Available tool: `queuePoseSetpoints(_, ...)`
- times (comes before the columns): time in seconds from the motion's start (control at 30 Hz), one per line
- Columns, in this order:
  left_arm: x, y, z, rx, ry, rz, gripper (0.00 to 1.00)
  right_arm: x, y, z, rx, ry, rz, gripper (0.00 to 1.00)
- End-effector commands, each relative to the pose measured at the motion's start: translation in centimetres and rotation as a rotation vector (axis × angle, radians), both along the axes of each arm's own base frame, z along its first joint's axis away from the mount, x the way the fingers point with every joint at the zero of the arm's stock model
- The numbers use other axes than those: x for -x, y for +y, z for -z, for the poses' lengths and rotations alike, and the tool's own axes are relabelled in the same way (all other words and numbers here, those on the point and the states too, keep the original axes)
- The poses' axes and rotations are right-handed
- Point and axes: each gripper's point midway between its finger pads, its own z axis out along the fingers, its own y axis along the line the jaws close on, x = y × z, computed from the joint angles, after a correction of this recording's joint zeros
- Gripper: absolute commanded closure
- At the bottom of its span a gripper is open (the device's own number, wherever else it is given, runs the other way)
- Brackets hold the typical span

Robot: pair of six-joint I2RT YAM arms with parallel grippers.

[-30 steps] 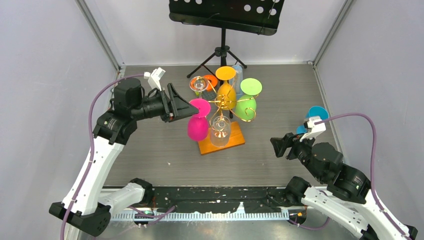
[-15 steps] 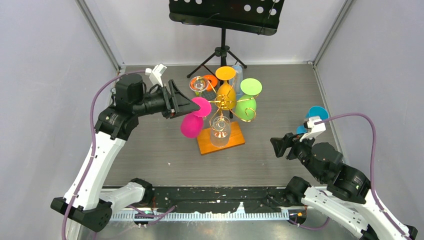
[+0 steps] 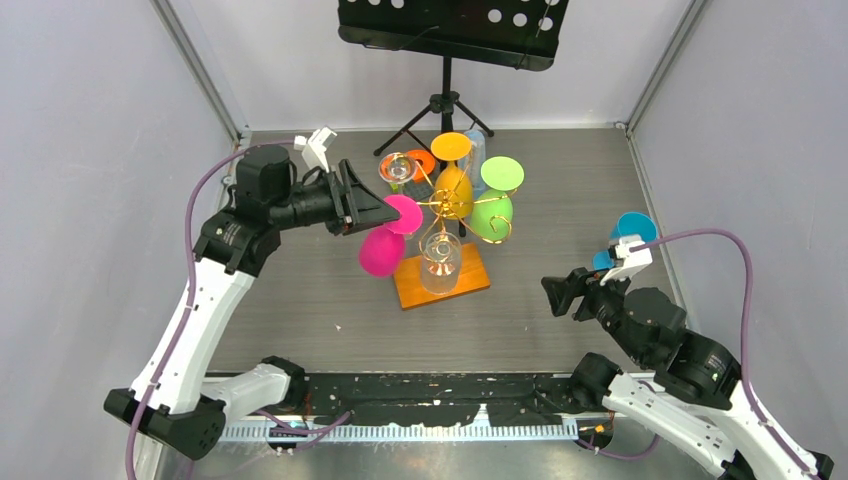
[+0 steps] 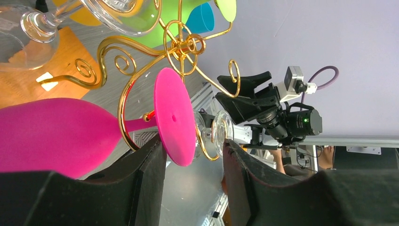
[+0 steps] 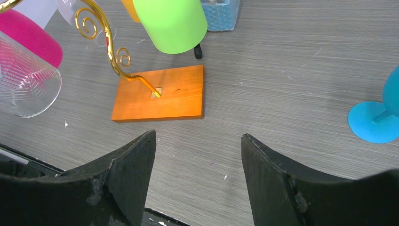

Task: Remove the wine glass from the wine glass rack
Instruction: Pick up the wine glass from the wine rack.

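Hung on the rack, the pink wine glass is judged light, slick, breakable, best gripped by the stem. Its foot is straddled by the part-open left gripper; the right gripper is held wide.

Pale lilac walls around a grey wood-grain tabletop, black tripod music stand at the back.

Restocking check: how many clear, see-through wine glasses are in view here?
2. One ribbed clear wine glass hangs over the gold wire rack's orange wooden base; the other clear glass is at its far left. More may be hidden.
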Motion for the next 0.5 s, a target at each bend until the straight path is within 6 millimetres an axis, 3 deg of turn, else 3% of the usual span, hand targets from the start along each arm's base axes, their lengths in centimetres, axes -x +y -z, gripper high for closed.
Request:
queuePoseSetpoints(0.0,-0.2,-0.1,-1.5,0.015,-0.068,0.017,0.55,-0.2,-0.2,-0.7,-0.028,-0.027,0.018,0.28)
queuePoseSetpoints(0.47,-0.7,-0.2,-0.4,-0.009,-0.053,0.021,0.81,-0.3,0.0,-0.5,-0.025,-0.025,0.013,0.27)
